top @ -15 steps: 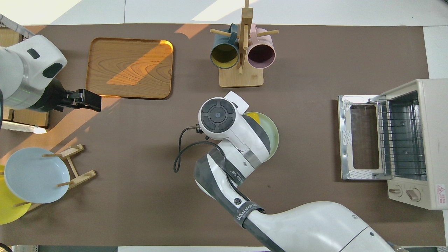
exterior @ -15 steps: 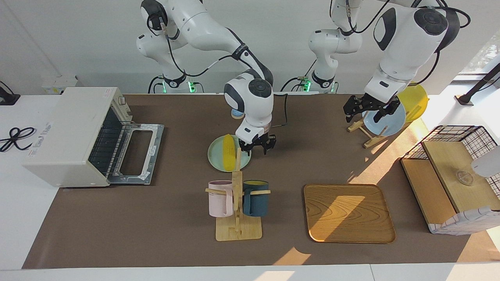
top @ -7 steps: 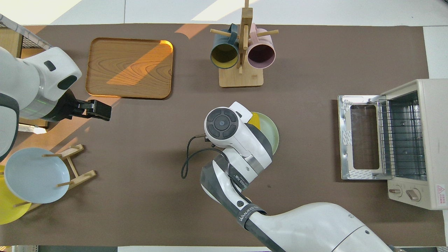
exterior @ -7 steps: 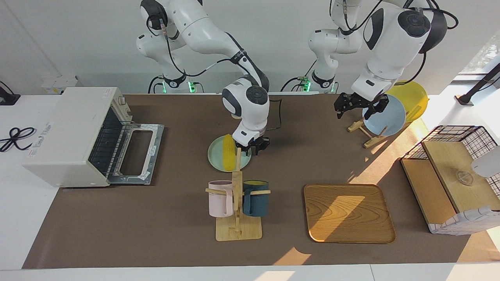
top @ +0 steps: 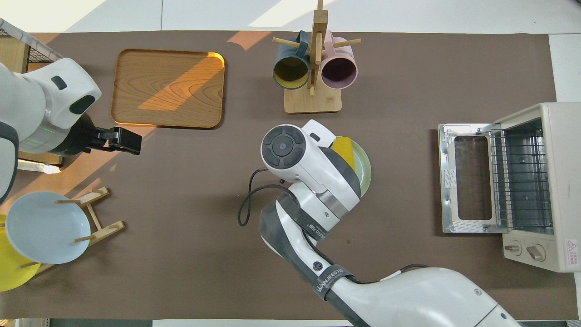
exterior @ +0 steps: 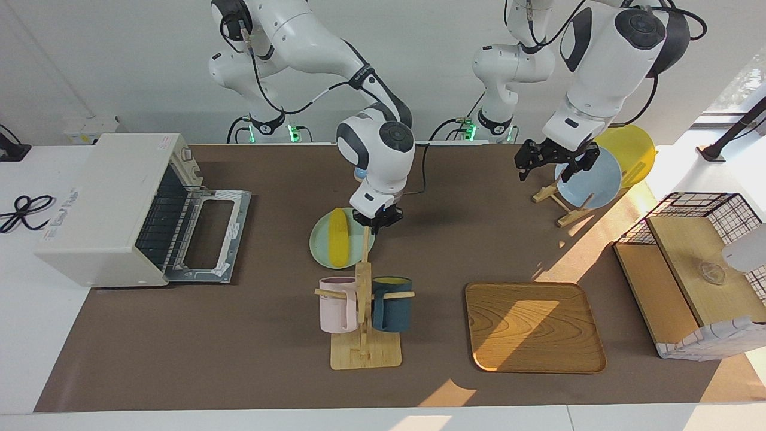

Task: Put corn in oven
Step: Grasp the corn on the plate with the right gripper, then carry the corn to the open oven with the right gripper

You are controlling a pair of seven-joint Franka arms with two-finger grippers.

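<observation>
The corn (exterior: 339,237) lies on a pale green plate (exterior: 320,251) mid-surface, nearer the robots than the mug rack (exterior: 364,311). The right end effector (exterior: 376,219) sits low at the plate's edge just beside the corn, fingers narrow, gripping the plate's rim. The oven (exterior: 114,206) stands open at the right arm's end. The left end effector (exterior: 553,160) hangs spread wide by the blue plate (exterior: 595,179).

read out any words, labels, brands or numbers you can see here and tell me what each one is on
"WANJEED" and further letters I cannot make out: on a black band round the right arm, overhead view.
Red warning label on the oven, by the knobs: triangle sign visible, print too small to read.
Sticker on the oven's top: printed text, blurred.
Small label on the right arm's wrist: unreadable.
</observation>
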